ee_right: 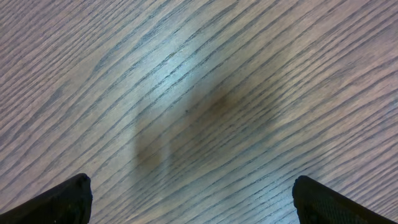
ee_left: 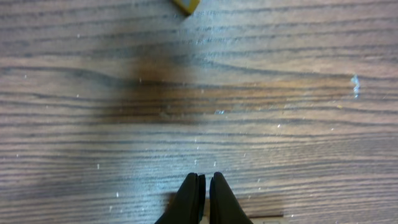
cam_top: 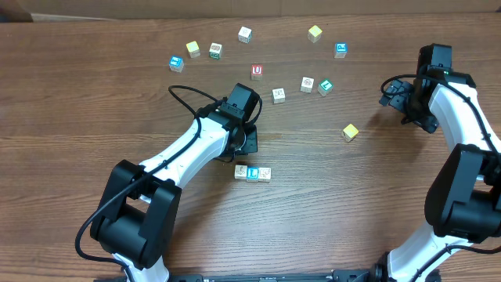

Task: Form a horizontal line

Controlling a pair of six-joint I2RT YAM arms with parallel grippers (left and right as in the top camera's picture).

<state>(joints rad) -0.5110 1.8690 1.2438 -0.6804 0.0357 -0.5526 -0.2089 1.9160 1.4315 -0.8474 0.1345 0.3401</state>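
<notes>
The horizontal line (cam_top: 252, 173) is a short row of three touching letter cubes, the middle face blue, lying in the table's middle. My left gripper (cam_top: 249, 144) hangs just above and behind that row, apart from it. In the left wrist view its fingers (ee_left: 219, 199) are pressed together over bare wood, holding nothing. My right gripper (cam_top: 394, 94) is far off at the right side. Its fingertips (ee_right: 69, 198) stand wide apart over bare wood with nothing between them.
Loose cubes are scattered along the back: a blue one (cam_top: 177, 63), a red "U" one (cam_top: 257, 71), a tan one (cam_top: 278, 95), a teal one (cam_top: 325, 87), a yellow one (cam_top: 315, 33). Another yellow cube (cam_top: 350, 131) sits right of centre. A yellow cube corner (ee_left: 186, 5) shows.
</notes>
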